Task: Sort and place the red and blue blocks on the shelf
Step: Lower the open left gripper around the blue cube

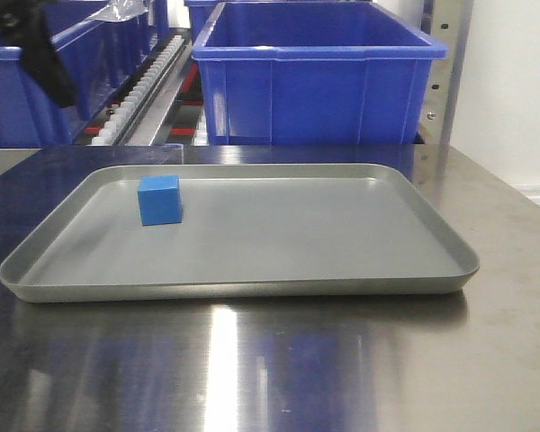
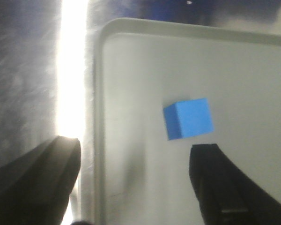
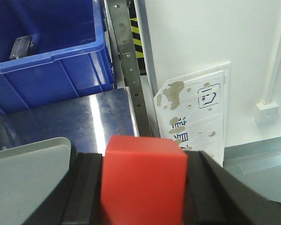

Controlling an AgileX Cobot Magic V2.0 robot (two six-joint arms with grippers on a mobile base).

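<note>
The blue block (image 1: 159,200) sits on the grey tray (image 1: 252,286) near its back left corner. In the left wrist view the blue block (image 2: 188,118) lies just beyond my left gripper (image 2: 135,161), which is open and empty, hovering over the tray's left rim (image 2: 97,117). My right gripper (image 3: 143,178) is shut on the red block (image 3: 143,180), held above the steel table beside the tray's corner (image 3: 33,173). The shelf (image 1: 153,85) with white rollers stands behind the table; its upright post (image 3: 126,70) shows in the right wrist view. Only my left gripper shows in the front view.
Large dark-blue bins (image 1: 315,72) stand on the shelf behind the tray; one also shows in the right wrist view (image 3: 47,51). The steel table (image 1: 504,342) carries the tray. A white wall with a worn sign (image 3: 196,112) is right of the shelf post.
</note>
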